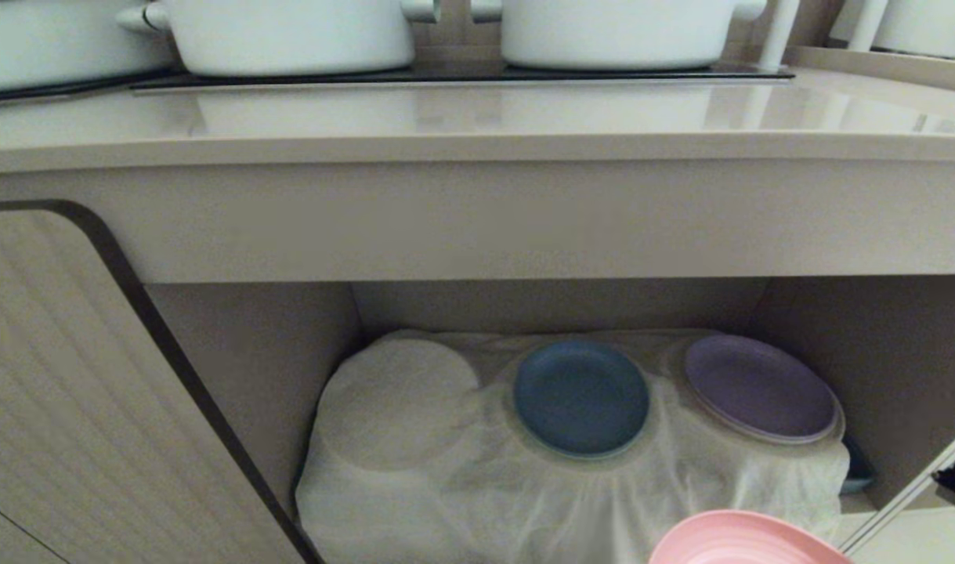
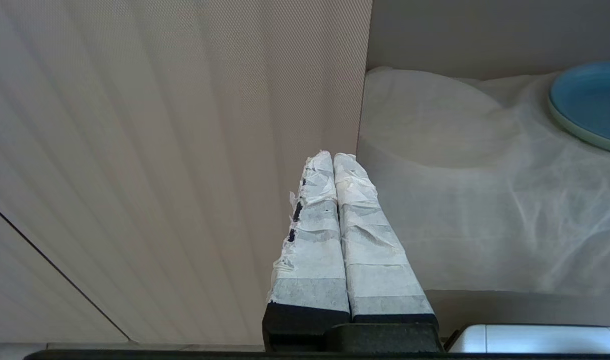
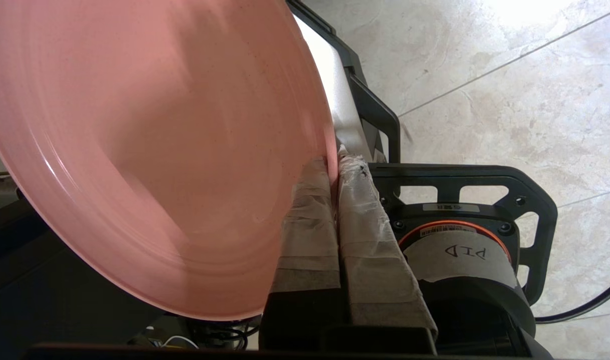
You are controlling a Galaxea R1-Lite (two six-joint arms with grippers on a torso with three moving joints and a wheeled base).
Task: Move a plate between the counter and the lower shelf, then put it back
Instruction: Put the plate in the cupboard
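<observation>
So the right gripper is pinched tight on the rim of the pink plate, which sits at about 5 o'clock in the head view, in front of the lower shelf. On the shelf's white cloth are a blue plate and, at its 3 o'clock, a purple plate. The left gripper hangs near the cabinet door, fingers pressed together, holding nothing.

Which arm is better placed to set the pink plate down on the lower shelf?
The right. The right gripper is shut on the pink plate's rim, just before the cloth-covered lower shelf. The left gripper is shut and empty, by the cabinet door.
</observation>
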